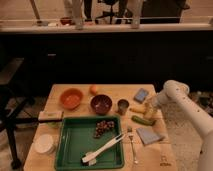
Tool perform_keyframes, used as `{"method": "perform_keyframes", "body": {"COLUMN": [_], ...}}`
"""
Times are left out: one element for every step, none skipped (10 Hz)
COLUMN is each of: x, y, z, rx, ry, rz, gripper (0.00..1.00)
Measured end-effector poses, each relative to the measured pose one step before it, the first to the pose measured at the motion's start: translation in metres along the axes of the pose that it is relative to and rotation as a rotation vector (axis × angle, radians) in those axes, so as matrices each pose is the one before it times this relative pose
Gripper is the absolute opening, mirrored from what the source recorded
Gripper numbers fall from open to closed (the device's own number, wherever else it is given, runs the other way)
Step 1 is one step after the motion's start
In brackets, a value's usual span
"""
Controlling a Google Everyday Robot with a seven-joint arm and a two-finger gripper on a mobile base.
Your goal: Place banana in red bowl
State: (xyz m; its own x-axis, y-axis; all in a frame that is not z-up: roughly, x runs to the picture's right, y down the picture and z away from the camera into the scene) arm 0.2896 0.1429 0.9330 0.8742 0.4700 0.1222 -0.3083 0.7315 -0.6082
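The banana (137, 109) is small and yellow and lies on the wooden table (115, 90), right of a metal cup. My gripper (149, 107) is at the end of the white arm (175, 95) coming in from the right, right at the banana's right end; I cannot tell whether it touches the banana. The red bowl (71, 98) is bright orange-red, sits at the table's far left and looks empty.
A maroon bowl (101, 104) and metal cup (122, 106) stand between banana and red bowl. An orange (93, 89), blue sponge (141, 94), green vegetable (143, 120) and grey cloth (150, 135) lie around. A green tray (75, 150) holds a white brush (102, 149).
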Motion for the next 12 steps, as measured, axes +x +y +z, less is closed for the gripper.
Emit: {"method": "perform_keyframes", "body": {"x": [0.00138, 0.00132, 0.00042, 0.0006, 0.0005, -0.00122, 0.00126, -0.00023, 0.00054, 0.00098, 0.00479, -0.00025], "y": [-0.00128, -0.00023, -0.00058, 0.0002, 0.00029, 0.00044, 0.00056, 0.00004, 0.00017, 0.00186, 0.00375, 0.00158], "z": [0.00028, -0.0005, -0.00119, -0.00108, -0.00126, -0.00113, -0.00039, 0.00028, 0.00001, -0.00215, -0.00677, -0.01738], "rx": [0.00077, -0.0027, -0.00145, -0.00042, -0.00147, -0.00335, -0.00093, -0.00049, -0.00032, 0.00015, -0.00143, 0.01693], "ry": [-0.00568, -0.00252, 0.00213, 0.00103, 0.00281, 0.00259, 0.00066, 0.00041, 0.00107, 0.00349, 0.01239, -0.00373], "rz": [0.00401, 0.00318, 0.00173, 0.00139, -0.00057, -0.00284, 0.00162, -0.00055, 0.00019, -0.00055, 0.00059, 0.00253], "gripper": [0.52, 0.4, 0.29, 0.2, 0.12, 0.02, 0.0, 0.0, 0.0, 0.0, 0.0, 0.0]}}
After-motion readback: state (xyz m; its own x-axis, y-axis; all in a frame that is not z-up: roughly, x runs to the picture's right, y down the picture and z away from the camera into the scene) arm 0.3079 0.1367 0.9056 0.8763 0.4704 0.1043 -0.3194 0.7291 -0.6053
